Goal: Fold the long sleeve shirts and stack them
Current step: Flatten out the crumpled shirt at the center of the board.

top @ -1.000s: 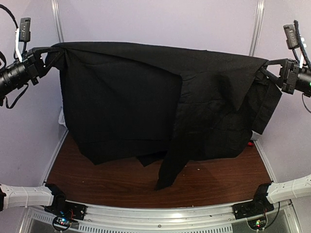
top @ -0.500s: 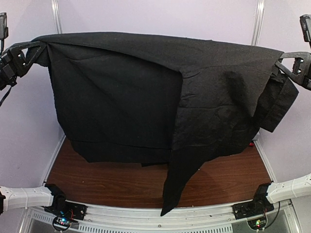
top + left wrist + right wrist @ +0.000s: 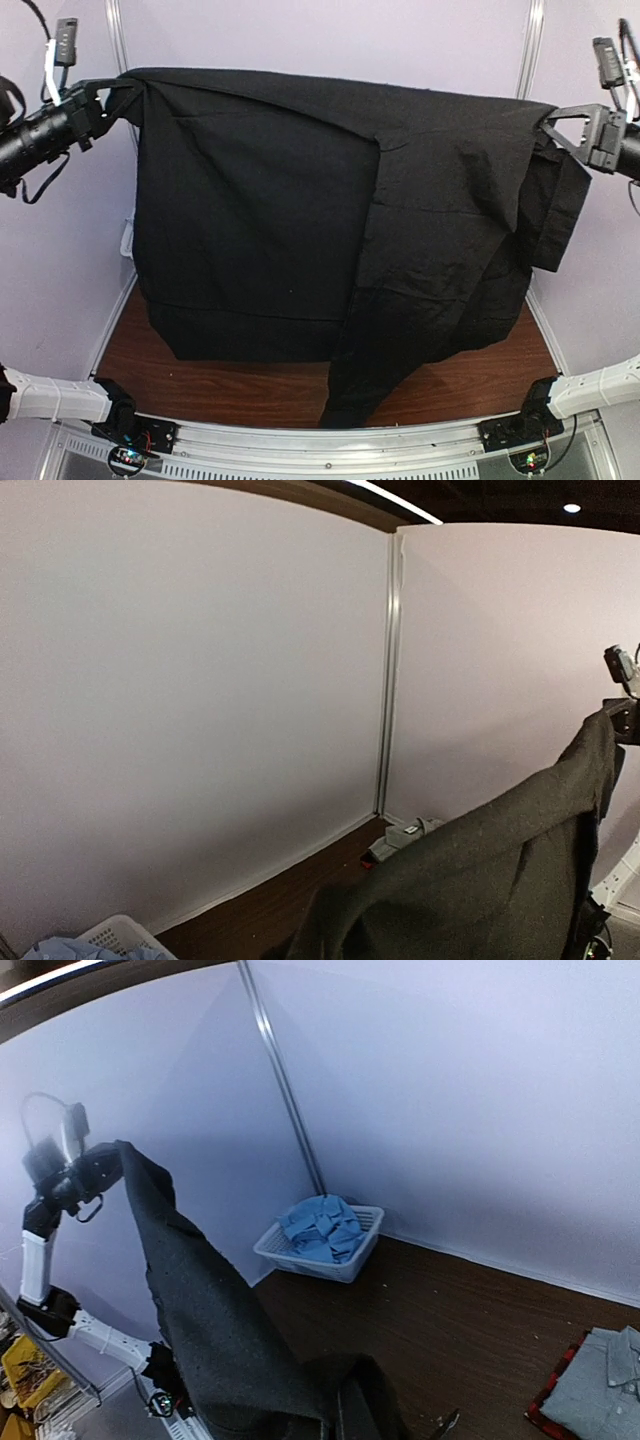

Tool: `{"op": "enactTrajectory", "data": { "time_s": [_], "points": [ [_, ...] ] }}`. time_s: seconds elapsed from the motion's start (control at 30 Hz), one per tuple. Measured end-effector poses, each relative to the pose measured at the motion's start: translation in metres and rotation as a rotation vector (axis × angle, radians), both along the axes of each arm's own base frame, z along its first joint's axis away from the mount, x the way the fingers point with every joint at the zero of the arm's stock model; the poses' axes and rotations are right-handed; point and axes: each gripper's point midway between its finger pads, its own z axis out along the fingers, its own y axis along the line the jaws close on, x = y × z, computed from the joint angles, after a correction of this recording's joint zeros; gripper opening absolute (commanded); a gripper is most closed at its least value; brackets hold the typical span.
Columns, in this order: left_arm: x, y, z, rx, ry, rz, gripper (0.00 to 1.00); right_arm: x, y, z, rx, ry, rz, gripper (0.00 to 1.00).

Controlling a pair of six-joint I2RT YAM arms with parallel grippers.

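Observation:
A plain black long sleeve shirt (image 3: pixel 260 210) hangs spread wide in the air between my two grippers. My left gripper (image 3: pixel 120 90) is shut on its upper left corner and my right gripper (image 3: pixel 550 122) on its upper right corner. One sleeve (image 3: pixel 355 385) dangles down to the table's front edge. In both wrist views the black cloth (image 3: pixel 205 1310) covers my own fingers. A folded grey shirt (image 3: pixel 600 1380) lies on a red plaid one (image 3: pixel 545 1407) at the back right. A light blue shirt (image 3: pixel 322 1225) lies crumpled in the basket.
The white mesh basket (image 3: pixel 300 1255) stands at the back left by the wall. The brown table (image 3: pixel 480 375) is closed in by pale walls on three sides. The arm bases (image 3: pixel 120 415) sit at the near edge.
Over the last second both grippers carried the stretched shirt wider and towards the camera, then back inward. The dangling sleeve swung forward and now hangs near the front edge.

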Motion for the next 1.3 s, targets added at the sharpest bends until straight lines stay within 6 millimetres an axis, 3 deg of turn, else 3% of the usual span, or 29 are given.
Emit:
{"op": "enactTrajectory", "data": {
  "time_s": [0.17, 0.3, 0.4, 0.47, 0.63, 0.77, 0.87, 1.13, 1.3],
  "points": [
    [0.087, -0.018, -0.047, 0.079, 0.144, 0.161, 0.0, 0.069, 0.02, -0.05, -0.167, 0.099, -0.208, 0.0],
    [0.154, -0.04, -0.101, 0.179, 0.276, 0.243, 0.0, 0.131, 0.039, -0.085, -0.295, 0.161, -0.319, 0.0],
    [0.181, -0.053, -0.118, 0.214, 0.321, 0.249, 0.0, 0.164, 0.045, -0.1, -0.342, 0.193, -0.356, 0.0],
    [0.182, -0.056, -0.121, 0.219, 0.328, 0.236, 0.0, 0.168, 0.048, -0.1, -0.345, 0.192, -0.342, 0.0],
    [0.148, -0.051, -0.088, 0.174, 0.264, 0.163, 0.0, 0.137, 0.052, -0.074, -0.27, 0.149, -0.216, 0.0],
    [0.088, -0.037, -0.046, 0.107, 0.156, 0.065, 0.0, 0.093, 0.047, -0.044, -0.174, 0.096, -0.085, 0.0],
    [0.043, -0.025, -0.026, 0.065, 0.088, -0.003, 0.0, 0.057, 0.038, -0.028, -0.1, 0.067, 0.005, 0.0],
    [-0.039, -0.002, -0.022, 0.018, 0.033, -0.135, 0.0, -0.025, 0.022, -0.018, 0.053, 0.079, 0.229, 0.0],
    [-0.055, 0.006, -0.011, -0.018, 0.01, -0.147, 0.0, -0.044, 0.014, -0.001, 0.114, 0.047, 0.27, 0.0]
  ]
}}
